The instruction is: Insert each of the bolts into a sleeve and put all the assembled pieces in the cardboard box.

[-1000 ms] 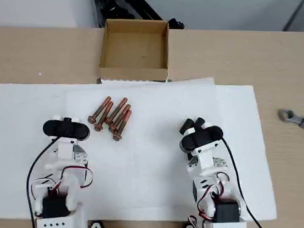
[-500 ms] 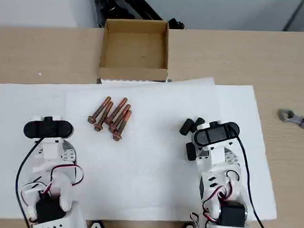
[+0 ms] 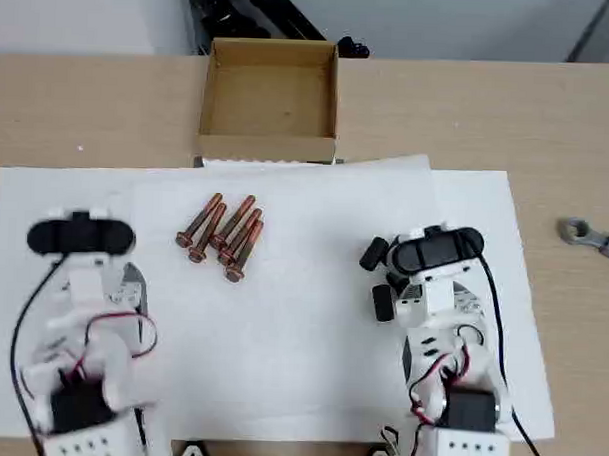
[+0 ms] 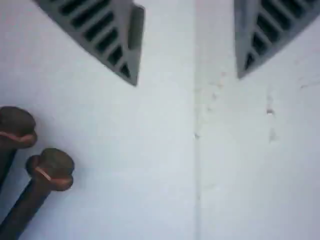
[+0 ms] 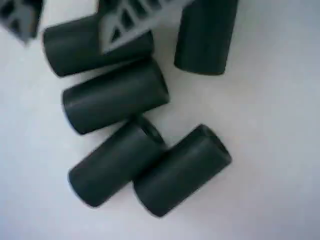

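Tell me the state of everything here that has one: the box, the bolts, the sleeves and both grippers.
cardboard box: open-topped, empty.
bolts: five, loose in a cluster on the paper, none in a sleeve.
sleeves: five, lying on their sides, no bolt in any.
left gripper: open, holding nothing.
right gripper: open, above the sleeves.

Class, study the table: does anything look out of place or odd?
Only a metal tool lying on the bare table, off the paper, far from the bolts, sleeves and cardboard box.
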`<action>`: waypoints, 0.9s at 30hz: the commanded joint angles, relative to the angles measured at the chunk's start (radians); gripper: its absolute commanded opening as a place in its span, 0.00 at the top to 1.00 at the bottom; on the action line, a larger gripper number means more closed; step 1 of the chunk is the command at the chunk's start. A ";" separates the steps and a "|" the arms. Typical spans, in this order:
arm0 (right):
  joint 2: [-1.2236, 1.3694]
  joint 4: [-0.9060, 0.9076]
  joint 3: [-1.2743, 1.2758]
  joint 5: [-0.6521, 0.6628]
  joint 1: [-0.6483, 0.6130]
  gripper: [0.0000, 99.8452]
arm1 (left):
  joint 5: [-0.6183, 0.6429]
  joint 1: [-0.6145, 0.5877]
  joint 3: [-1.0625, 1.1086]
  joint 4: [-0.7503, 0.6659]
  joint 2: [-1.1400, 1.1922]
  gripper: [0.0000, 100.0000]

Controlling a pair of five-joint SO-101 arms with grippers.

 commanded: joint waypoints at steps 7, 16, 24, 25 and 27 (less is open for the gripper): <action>0.585 -0.015 -0.385 0.026 0.002 0.89 | -0.117 0.160 -0.722 0.183 0.898 0.87; 0.978 0.047 -0.647 0.068 -0.067 0.89 | -0.269 0.203 -1.175 0.308 1.499 0.87; 0.924 0.050 -0.678 0.063 -0.128 0.89 | -0.273 0.264 -1.231 0.282 1.617 0.87; 0.924 0.050 -0.678 0.063 -0.125 0.90 | -0.273 0.264 -1.234 0.270 1.628 0.87; 0.924 0.050 -0.677 0.063 -0.125 0.90 | -0.275 0.264 -1.245 0.250 1.653 0.86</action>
